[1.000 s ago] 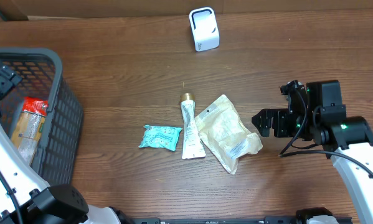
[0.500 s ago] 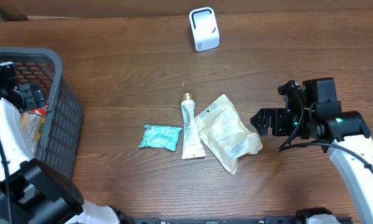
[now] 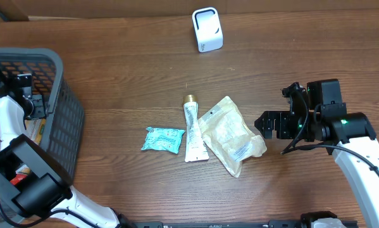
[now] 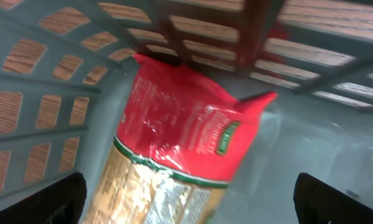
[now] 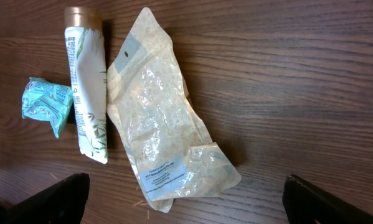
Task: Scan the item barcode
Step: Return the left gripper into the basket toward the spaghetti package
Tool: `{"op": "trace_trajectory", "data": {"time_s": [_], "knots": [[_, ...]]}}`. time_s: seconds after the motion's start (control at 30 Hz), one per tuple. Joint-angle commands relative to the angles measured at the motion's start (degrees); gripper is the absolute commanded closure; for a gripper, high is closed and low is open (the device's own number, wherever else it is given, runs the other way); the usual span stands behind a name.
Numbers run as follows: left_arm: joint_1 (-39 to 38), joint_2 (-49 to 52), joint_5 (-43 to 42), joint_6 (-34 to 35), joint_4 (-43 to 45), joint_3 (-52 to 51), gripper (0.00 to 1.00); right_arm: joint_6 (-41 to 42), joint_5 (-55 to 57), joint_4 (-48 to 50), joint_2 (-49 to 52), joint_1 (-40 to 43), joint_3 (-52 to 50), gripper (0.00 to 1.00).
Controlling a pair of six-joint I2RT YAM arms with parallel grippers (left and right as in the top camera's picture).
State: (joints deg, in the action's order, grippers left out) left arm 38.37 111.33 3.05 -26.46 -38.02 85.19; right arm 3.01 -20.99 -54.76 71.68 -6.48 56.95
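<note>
A packet with a red top and gold body (image 4: 180, 124) lies on the floor of the grey basket (image 3: 62, 126). My left gripper (image 4: 189, 205) hangs open just above it, one finger on each side, touching nothing. From overhead the left gripper (image 3: 30, 102) is inside the basket and my arm hides most of the packet. The white scanner (image 3: 207, 30) stands at the table's far edge. My right gripper (image 3: 268, 123) is open and empty, just right of a clear pouch (image 5: 158, 124).
On the wood between the arms lie a teal packet (image 3: 162, 139), a white tube with a gold cap (image 3: 192, 130) and the clear pouch (image 3: 230, 134), close together. The basket's lattice walls (image 4: 49, 93) closely surround the left gripper.
My left arm has swung into the basket and come down over the red and gold packet. The right arm shifted slightly at first, then stayed still.
</note>
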Motion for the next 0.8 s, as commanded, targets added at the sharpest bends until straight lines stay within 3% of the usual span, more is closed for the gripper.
{"op": "trace_trajectory", "data": {"time_s": [0.0, 0.1, 0.3, 0.37, 0.47, 0.57, 0.63, 0.67, 0.77], "knots": [[0.44, 2.93, 0.57, -1.46, -0.39, -0.26, 0.03, 0.24, -0.13, 0.17, 0.04, -0.31, 1.18, 0.00], [1.29, 4.48, 4.44, -1.95, -2.08, -0.52, 0.03, 0.24, -0.13, -0.09, 0.04, -0.31, 1.18, 0.00], [2.78, 5.14, 4.39, -1.81, -3.10, -2.69, 0.04, 0.22, -0.11, -0.17, 0.04, -0.31, 1.18, 0.00], [2.86, 5.16, 4.39, -1.77, -3.15, -3.17, 0.09, 0.22, -0.11, 0.11, 0.04, -0.31, 1.18, 0.00], [2.86, 5.16, 4.44, -1.81, -3.76, -3.28, 0.30, 0.22, -0.11, 0.55, 0.09, -0.31, 1.18, 0.00], [2.82, 5.16, 4.42, -1.66, -5.53, -3.28, 0.74, 0.22, -0.11, 0.85, 0.09, -0.31, 1.18, 0.00], [2.82, 5.16, 4.37, -1.62, -7.32, -3.28, 0.89, 0.20, -0.11, 0.94, 0.09, -0.31, 1.18, 0.00], [2.73, 5.16, 4.35, -1.49, -8.07, -3.28, 0.96, 0.20, -0.11, 1.01, 0.09, -0.31, 1.18, 0.00], [2.43, 5.14, 4.42, 0.33, -10.34, -3.28, 0.96, 0.20, -0.11, 1.18, 0.09, -0.31, 1.18, 0.00]]}}
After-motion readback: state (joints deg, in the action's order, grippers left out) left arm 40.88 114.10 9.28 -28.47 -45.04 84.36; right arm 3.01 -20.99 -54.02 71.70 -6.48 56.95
